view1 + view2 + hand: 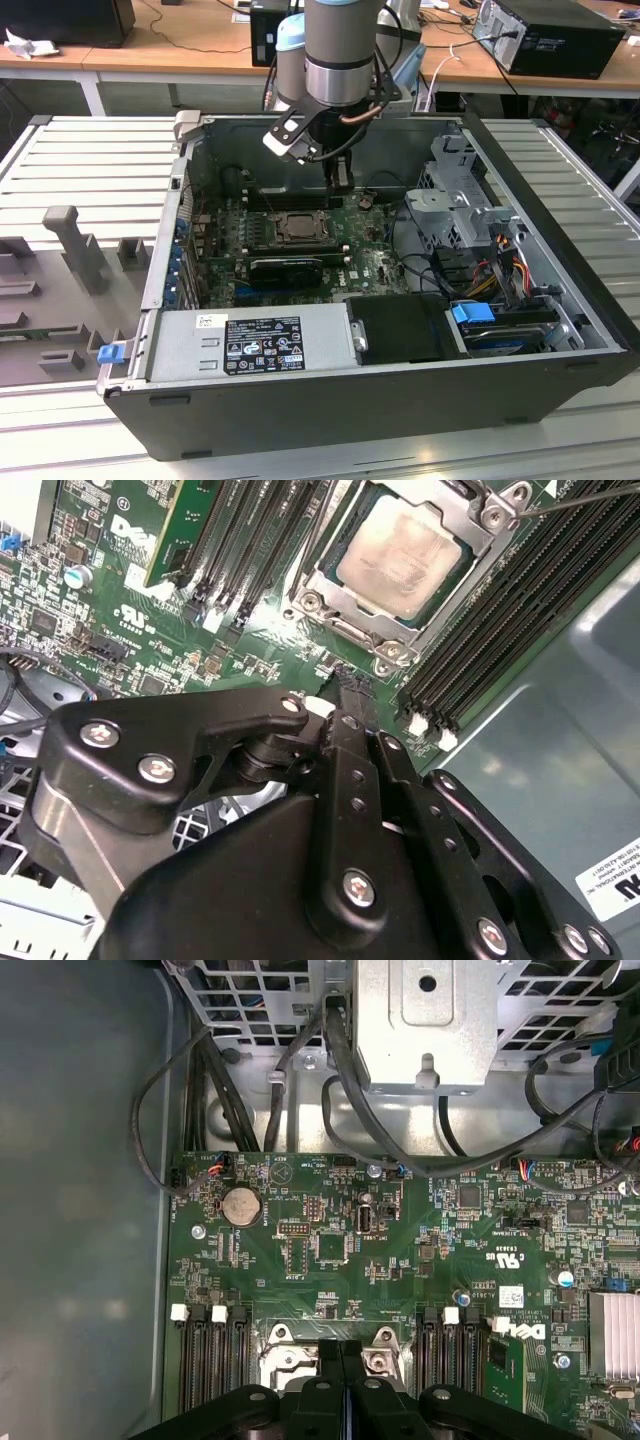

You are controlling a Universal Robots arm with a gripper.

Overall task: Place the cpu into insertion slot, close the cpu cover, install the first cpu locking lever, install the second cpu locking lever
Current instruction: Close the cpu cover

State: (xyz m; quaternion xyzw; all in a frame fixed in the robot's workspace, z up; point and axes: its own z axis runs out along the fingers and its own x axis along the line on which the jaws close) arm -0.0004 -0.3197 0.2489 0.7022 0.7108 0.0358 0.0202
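Inside the open computer case (400,400), your gripper (341,180) hangs low over the green motherboard (330,1250), its two black fingers (325,1400) pressed flat together with nothing between them. The cpu (405,558) lies seated in the insertion slot (350,632), its dull silver top showing through the square hole of the cpu cover (318,578), which lies flat around it. In the second wrist view the closed fingertips point at the board just beside the slot's near edge, short of the chip and not touching it. In the exterior view the gripper stands on the far side of the slot, toward the case's back wall. A thin locking lever (575,502) slants off one corner of the slot; whether it is latched you cannot tell.
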